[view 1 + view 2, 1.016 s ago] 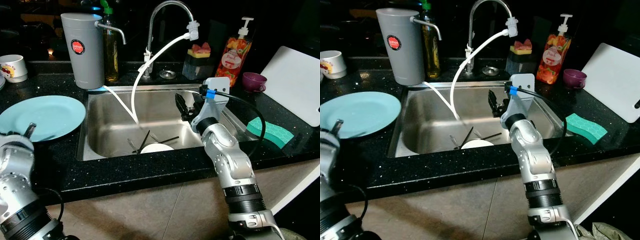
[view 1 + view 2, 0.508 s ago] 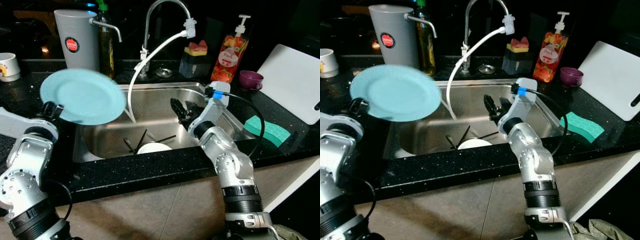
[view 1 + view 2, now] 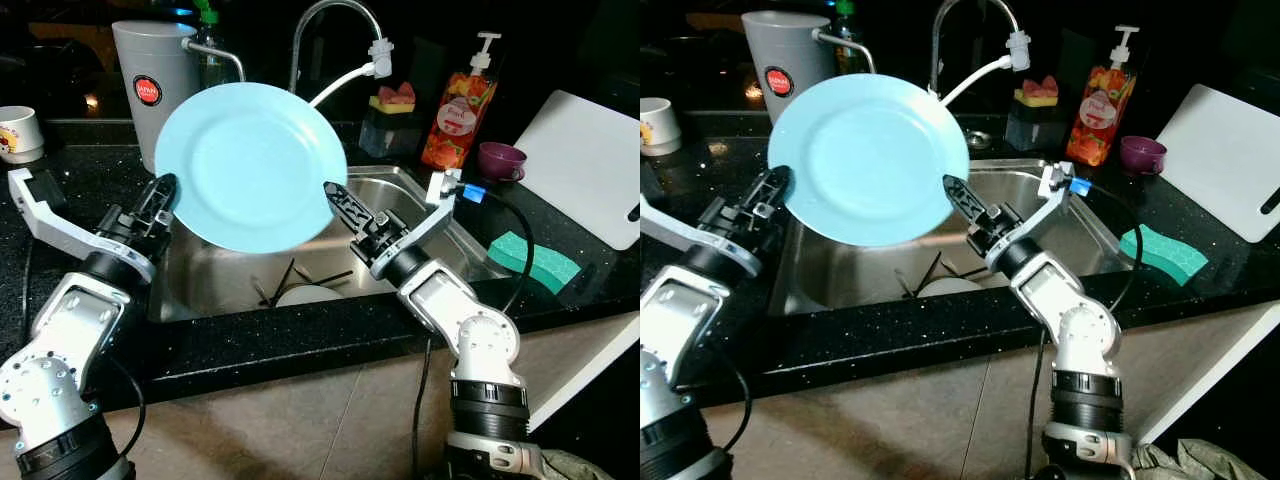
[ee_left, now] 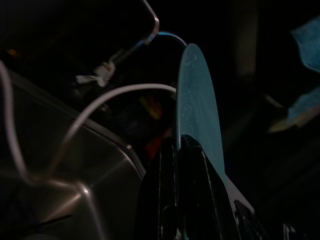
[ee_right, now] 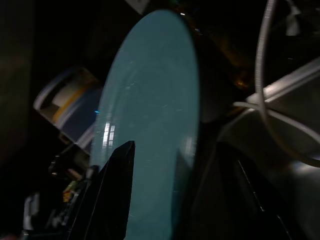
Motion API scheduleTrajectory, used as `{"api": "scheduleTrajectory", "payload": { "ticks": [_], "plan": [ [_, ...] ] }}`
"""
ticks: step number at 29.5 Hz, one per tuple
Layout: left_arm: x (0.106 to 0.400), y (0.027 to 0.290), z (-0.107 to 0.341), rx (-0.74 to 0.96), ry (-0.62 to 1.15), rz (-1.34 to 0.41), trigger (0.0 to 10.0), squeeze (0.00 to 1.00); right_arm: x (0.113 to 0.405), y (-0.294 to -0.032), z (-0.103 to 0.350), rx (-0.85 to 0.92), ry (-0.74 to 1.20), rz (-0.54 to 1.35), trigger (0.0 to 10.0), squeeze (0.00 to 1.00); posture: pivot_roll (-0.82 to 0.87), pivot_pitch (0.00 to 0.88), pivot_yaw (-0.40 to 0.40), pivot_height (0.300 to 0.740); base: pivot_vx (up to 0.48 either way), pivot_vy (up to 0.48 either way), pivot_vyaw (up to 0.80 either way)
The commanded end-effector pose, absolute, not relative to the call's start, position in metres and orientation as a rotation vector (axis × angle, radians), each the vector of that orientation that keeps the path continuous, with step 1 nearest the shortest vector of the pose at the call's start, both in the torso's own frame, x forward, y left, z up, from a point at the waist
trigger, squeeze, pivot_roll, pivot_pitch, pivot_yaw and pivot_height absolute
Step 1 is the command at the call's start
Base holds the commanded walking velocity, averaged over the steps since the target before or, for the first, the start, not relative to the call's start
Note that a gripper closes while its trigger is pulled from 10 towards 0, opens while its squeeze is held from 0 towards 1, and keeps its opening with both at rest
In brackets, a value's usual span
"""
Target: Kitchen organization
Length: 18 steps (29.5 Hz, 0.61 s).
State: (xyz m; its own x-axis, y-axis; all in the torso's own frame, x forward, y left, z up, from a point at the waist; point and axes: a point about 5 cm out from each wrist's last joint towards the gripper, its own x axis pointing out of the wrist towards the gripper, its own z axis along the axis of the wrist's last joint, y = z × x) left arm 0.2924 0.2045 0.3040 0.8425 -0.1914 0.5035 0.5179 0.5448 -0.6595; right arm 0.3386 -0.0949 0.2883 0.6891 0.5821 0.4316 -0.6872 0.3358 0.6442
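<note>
Plate (image 3: 250, 165) stands nearly upright over the sink (image 3: 400, 190), its face toward the camera. Left claw (image 3: 160, 200) pinches its left rim, fingers (image 4: 192, 200) pressed on either side of the edge. Right claw (image 3: 345, 205) is at the plate's right rim with its fingers spread around the edge; whether they touch it I cannot tell. Below, a white dish (image 3: 310, 296) and dark utensils lie in the sink. A green sponge (image 3: 535, 260) rests on the surface.

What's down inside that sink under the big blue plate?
In the sink lie a white dish and dark utensils. The blue plate, held upright above, covers much of the basin.
</note>
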Motion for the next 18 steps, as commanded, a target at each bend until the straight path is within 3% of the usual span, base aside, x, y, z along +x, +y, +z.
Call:
{"api": "scheduleTrajectory", "payload": {
  "ticks": [1, 4, 5, 6, 7, 18],
  "plan": [
    [0.292, 0.199, 0.304, -0.904, -0.397, -0.487, 10.0, 0.00, 0.334, -0.096, 0.288, 0.926, -0.131, 0.844, 10.0, 0.00, 0.07, 0.123, -0.108, 0.740, 0.000, 0.000, 0.00],
    [0.292, 0.193, 0.304, -0.891, -0.386, -0.528, 10.0, 0.00, 0.333, -0.094, 0.287, 0.933, -0.118, 0.842, 10.0, 0.00, 0.07, 0.124, -0.106, 0.740, 0.000, 0.000, 0.00],
    [0.294, 0.187, 0.303, -0.856, -0.359, -0.544, 10.0, 0.00, 0.333, -0.094, 0.288, 0.942, -0.113, 0.835, 3.4, 0.00, 0.07, 0.124, -0.106, 0.740, 0.000, 0.000, 0.00],
    [0.294, 0.187, 0.303, -0.856, -0.359, -0.544, 10.0, 0.00, 0.333, -0.094, 0.288, 0.942, -0.113, 0.835, 3.4, 0.00, 0.07, 0.124, -0.106, 0.740, 0.000, 0.000, 0.00],
    [0.294, 0.185, 0.302, -0.844, -0.355, -0.544, 10.0, 0.00, 0.334, -0.095, 0.288, 0.946, -0.113, 0.831, 0.0, 0.00, 0.07, 0.124, -0.106, 0.740, 0.000, 0.000, 0.00],
    [0.296, 0.177, 0.301, -0.755, -0.346, -0.546, 10.0, 0.00, 0.333, -0.100, 0.289, 0.974, -0.127, 0.811, 0.0, 0.00, 0.06, 0.127, -0.104, 0.740, 0.000, 0.000, 0.00]
  ]
}}
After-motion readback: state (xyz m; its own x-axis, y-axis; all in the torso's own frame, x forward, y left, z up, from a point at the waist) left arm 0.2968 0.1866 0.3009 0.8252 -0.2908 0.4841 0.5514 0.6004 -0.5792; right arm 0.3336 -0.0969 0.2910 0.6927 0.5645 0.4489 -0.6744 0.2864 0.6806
